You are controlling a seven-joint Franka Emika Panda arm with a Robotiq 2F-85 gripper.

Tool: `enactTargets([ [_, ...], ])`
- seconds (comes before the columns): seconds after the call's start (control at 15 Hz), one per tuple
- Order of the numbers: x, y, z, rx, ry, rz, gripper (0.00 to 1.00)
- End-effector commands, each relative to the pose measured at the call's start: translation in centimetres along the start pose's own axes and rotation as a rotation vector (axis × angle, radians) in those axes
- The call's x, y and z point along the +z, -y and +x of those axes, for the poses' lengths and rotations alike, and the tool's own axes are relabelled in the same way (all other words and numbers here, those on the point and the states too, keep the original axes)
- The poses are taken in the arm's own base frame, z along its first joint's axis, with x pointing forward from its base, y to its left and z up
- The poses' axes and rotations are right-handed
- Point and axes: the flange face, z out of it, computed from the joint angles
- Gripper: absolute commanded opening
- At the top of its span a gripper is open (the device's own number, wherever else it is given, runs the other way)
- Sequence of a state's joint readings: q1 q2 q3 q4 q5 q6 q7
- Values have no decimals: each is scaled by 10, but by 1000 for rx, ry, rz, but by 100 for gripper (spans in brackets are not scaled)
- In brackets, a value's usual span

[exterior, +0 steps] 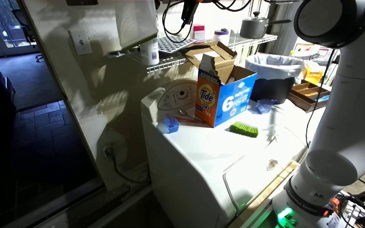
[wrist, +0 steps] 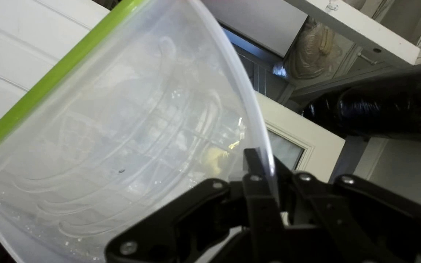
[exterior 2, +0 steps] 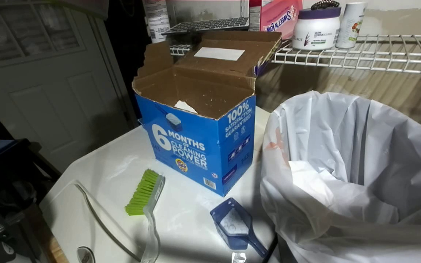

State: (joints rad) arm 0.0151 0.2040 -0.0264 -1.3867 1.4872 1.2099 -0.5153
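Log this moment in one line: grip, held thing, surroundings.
gripper: shut on dustpan edge | dustpan: raised, specks visible | brush: on washer | box: on washer, lid open | bin: lined, near box

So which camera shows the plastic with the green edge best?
The wrist view: the plastic fills much of it, rim clamped in the hand. In an exterior view the plastic is cropped at the top; elsewhere, at most a sliver.
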Motion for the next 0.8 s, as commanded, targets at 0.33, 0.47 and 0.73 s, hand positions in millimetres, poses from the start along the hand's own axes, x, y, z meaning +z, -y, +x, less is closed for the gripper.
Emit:
enactTargets([
  [0.33, 2, -14, 11, 74, -18, 84, 2],
  [0.47, 1, -16, 13, 89, -32, 95, 2],
  [0.73, -3, -18, 16, 103, -55, 123, 2],
])
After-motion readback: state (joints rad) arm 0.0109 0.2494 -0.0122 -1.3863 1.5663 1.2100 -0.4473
